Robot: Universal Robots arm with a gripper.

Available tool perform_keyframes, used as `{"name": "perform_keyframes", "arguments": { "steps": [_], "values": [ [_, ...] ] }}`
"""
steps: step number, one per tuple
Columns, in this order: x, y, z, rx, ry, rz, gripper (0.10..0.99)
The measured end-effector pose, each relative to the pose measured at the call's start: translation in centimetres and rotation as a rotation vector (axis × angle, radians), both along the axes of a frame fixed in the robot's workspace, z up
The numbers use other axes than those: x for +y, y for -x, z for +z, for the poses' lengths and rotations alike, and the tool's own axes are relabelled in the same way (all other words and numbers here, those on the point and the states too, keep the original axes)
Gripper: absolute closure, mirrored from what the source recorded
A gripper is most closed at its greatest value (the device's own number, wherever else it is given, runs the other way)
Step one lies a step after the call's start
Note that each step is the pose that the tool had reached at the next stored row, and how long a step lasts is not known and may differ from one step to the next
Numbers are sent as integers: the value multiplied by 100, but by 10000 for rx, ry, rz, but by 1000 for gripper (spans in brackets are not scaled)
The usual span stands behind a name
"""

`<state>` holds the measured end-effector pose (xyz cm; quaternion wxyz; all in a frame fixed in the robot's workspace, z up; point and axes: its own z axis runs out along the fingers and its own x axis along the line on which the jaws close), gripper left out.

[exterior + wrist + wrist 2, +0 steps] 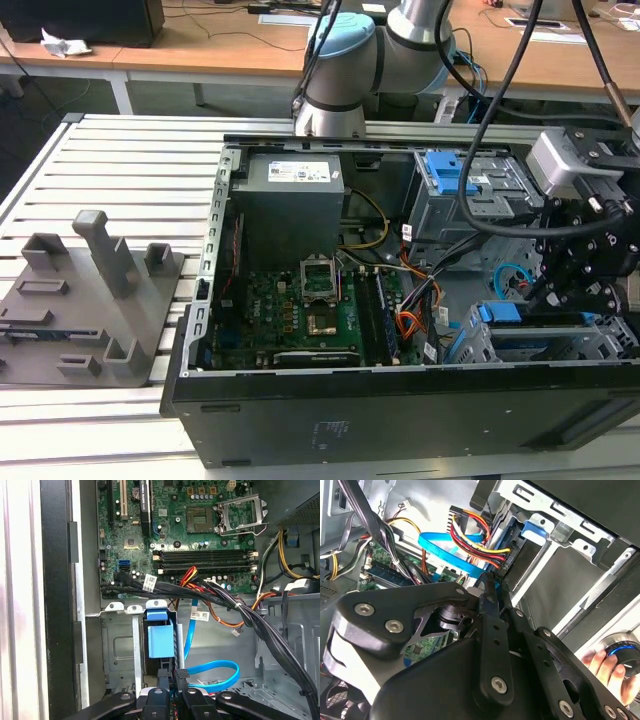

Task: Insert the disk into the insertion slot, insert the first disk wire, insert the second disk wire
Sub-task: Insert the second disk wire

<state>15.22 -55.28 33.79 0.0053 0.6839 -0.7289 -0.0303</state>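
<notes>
The disk (160,640) lies in the insertion slot (120,647), the low grey cage at the case's front corner on the exterior view's right (605,335); its blue carrier end (500,313) shows. A bundle of red, yellow and black wires (480,542) ends in a black plug (507,560) at the disk's end. My gripper (494,580) reaches down to that same end, its black fingers (181,675) drawn together on the end of a blue flat wire (189,630). That blue wire (445,550) runs back toward the motherboard.
The taller cage with blue latch tabs (470,190) stands behind the slot. Black cable bundles (235,607) cross above the slot. The motherboard (320,300) and power supply (290,195) fill the case. A person's hand (605,665) rests outside the case. A grey fixture (90,290) lies on the exterior view's left.
</notes>
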Motion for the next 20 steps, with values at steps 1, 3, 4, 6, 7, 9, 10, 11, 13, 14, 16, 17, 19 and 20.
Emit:
{"name": "perform_keyframes", "arguments": {
  "steps": [1, 3, 4, 6, 7, 9, 10, 11, 13, 14, 16, 17, 19, 20],
  "values": [
    [0, 0, 0, 0, 0, 0, 922],
    [0, 0, -3, 0, -2, 0, 922],
    [0, 0, -3, 0, -2, 0, 922],
    [0, 0, -5, 0, -6, -1, 847],
    [0, 0, -4, 0, -4, -1, 847],
    [0, 0, 44, 0, -5, -1, 847],
    [0, 0, 173, 0, -3, -1, 847],
    [0, 0, 227, 0, -2, -1, 847],
    [0, 0, 366, 0, -1, -1, 847],
    [0, 1, 386, 0, -1, -1, 847],
    [0, 0, 385, 0, -4, -1, 847],
    [0, 0, 387, 0, -1, -1, 847],
    [0, 0, 387, 0, -2, -1, 847],
    [0, 0, 387, 0, -3, 0, 859]
  ]
}}
